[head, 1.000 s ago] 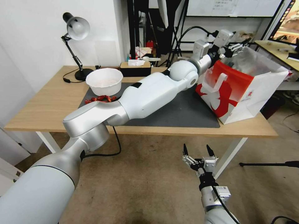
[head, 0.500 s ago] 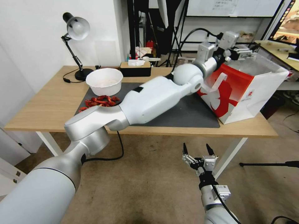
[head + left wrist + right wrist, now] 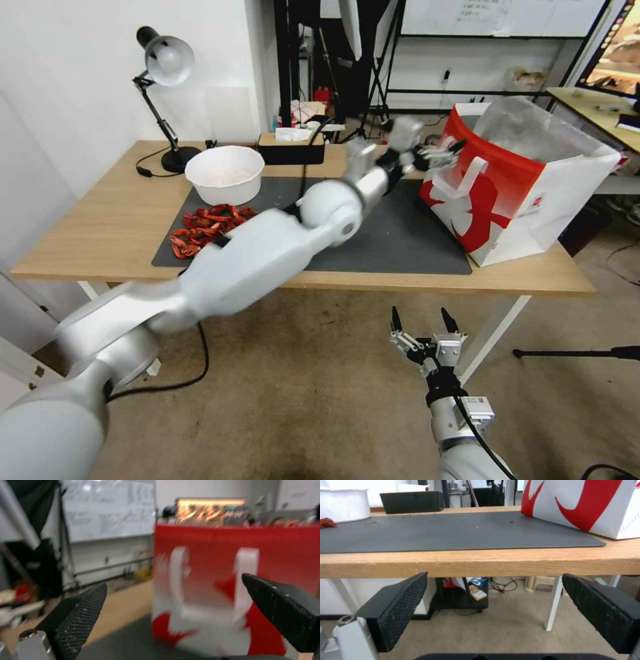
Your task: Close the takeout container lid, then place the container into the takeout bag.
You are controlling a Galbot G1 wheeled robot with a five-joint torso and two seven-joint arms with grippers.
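Item: large red-and-white paper takeout bag (image 3: 517, 190) with flat white handles and silvery lining, standing upright at the right end of the light wooden worktop (image 3: 100, 220). Mouth open and facing up; its long axis runs from the near right corner back toward the middle of the worktop, red handle face turned to the left. Its base sits partly on the dark grey mat (image 3: 400, 240) and partly on bare wood.

Left claw (image 3: 437, 152): held in the air just beside the bag's red face, near the top edge, fingers spread apart with nothing between them; in the left wrist view the bag (image 3: 233, 592) stands straight ahead.

Right claw (image 3: 421, 325): parked low in front of the worktop edge, over the beige carpet, fingers apart and empty.

Surroundings: round white bowl (image 3: 224, 175) at the mat's far left; heap of red crayfish (image 3: 203, 227) in front of it; black desk lamp (image 3: 163, 100) at the far left corner; dark tissue box (image 3: 291, 148) at the back edge. White wall left, whiteboard and stands behind.
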